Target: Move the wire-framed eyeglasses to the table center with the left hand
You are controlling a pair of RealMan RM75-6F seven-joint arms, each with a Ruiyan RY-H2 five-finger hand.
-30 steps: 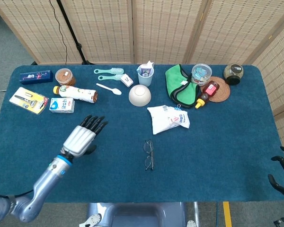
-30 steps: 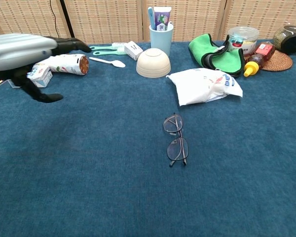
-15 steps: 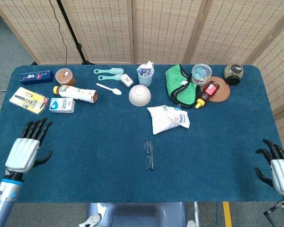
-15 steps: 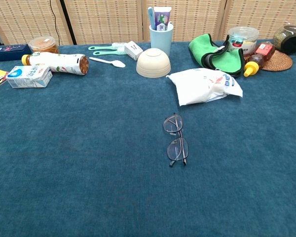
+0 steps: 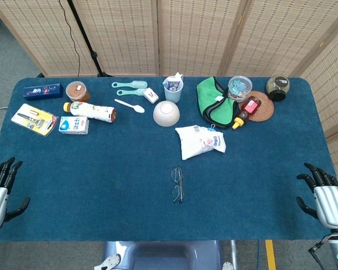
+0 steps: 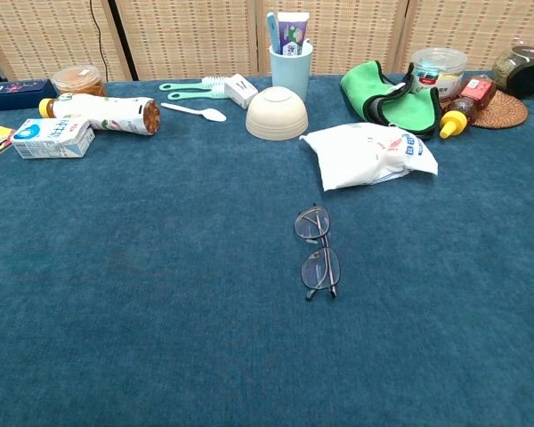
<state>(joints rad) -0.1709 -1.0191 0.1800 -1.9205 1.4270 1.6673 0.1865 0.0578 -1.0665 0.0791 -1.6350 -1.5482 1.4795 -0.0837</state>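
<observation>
Desk: a blue cloth-covered desk (image 5: 101, 185) stands before woven cane screens (image 5: 197, 34), with grey floor around it.
Left hand: the left hand (image 5: 0, 188) hangs at the near left corner of the desk, fingers spread and holding nothing. A second ago it hovered well in over the left half of the cloth; half a second ago it was by the left edge; now it has drawn right back to the corner. The chest view no longer shows it.
Right hand: the right hand (image 5: 325, 194) sits at the near right edge, fingers apart and empty, having risen a little further into view.
Eyeglasses: the wire-framed eyeglasses (image 5: 177, 184) lie folded on the cloth near the middle of the desk, slightly toward the near edge, touched by neither hand. They have not shifted across these frames.
White bag: a white plastic bag (image 5: 200, 140) lies just beyond the eyeglasses.
Far row: a cream bowl (image 5: 166, 113), a blue cup (image 5: 173, 89), a green cloth (image 5: 214, 101) and a milk carton (image 5: 74, 125) stand further back, unmoved.
Meaning: with the eyeglasses at rest near the centre and the left arm withdrawn, the move looks complete, and both hands seem to be returning to rest.
</observation>
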